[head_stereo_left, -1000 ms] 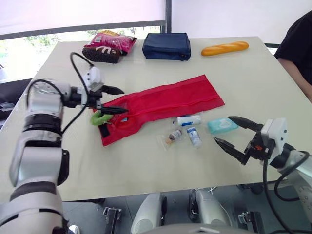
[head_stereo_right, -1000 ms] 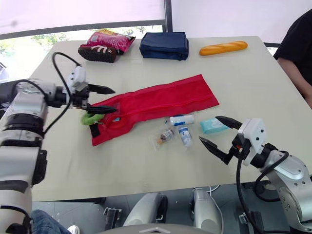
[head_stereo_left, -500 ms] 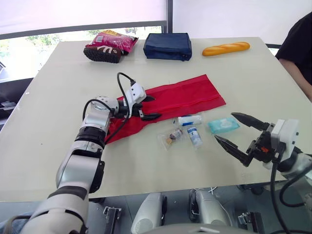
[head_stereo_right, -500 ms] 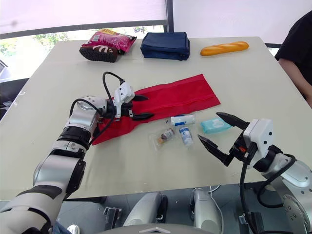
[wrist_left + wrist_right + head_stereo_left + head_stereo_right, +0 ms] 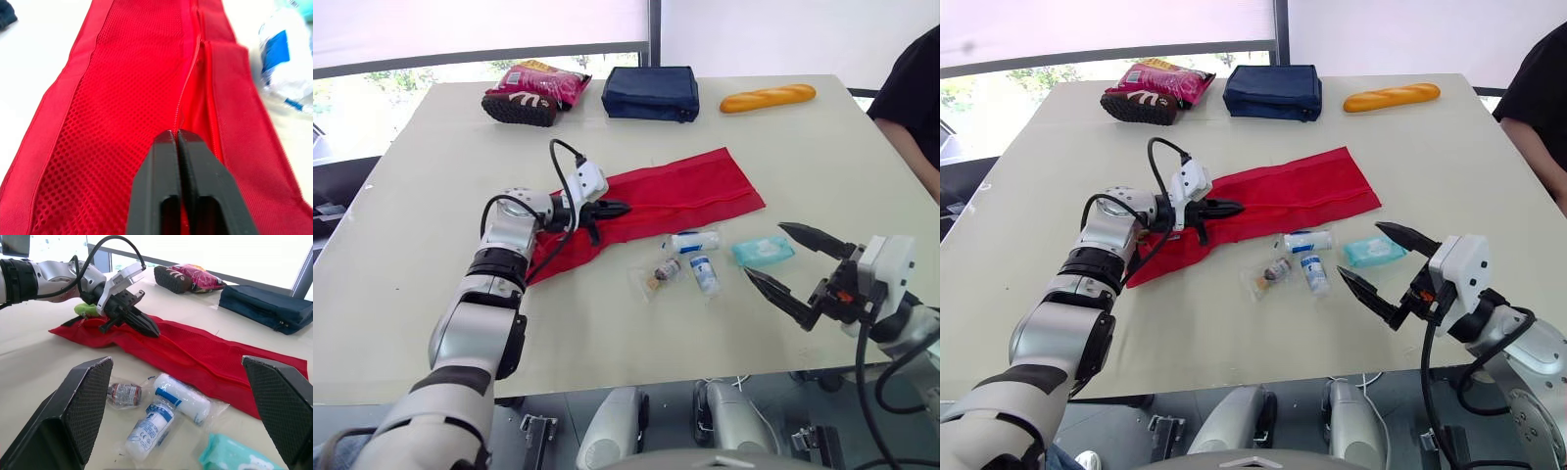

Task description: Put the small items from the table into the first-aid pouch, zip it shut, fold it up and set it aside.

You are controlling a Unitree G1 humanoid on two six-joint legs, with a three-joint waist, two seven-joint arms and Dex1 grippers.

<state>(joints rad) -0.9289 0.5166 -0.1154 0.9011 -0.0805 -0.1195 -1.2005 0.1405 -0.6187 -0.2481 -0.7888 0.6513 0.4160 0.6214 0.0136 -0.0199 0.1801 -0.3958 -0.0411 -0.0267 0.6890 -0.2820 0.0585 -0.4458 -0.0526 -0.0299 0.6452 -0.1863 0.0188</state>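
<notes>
Packing looks barely begun. Left of the desk's (image 5: 431,176) centre, the left pincer (image 5: 621,209) is closed tight, tips on the zipper (image 5: 188,85) of the red pouch (image 5: 685,191); whether it pinches the pull I cannot tell. Bandage roll (image 5: 693,241), small bottles (image 5: 702,274) and wipes pack (image 5: 763,252) lie beside the pouch, unpacked. Near the front right corner the right pincer (image 5: 175,360) hovers wide open and empty; it probably needs the wipes next.

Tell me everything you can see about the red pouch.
The red pouch is a long, flat strip of red fabric, unfolded, lying diagonally on the table. One face is mesh, with a zipper running lengthwise. The left gripper is shut on the zipper line near the pouch's middle. A green item shows beside the pouch's left end.
</notes>
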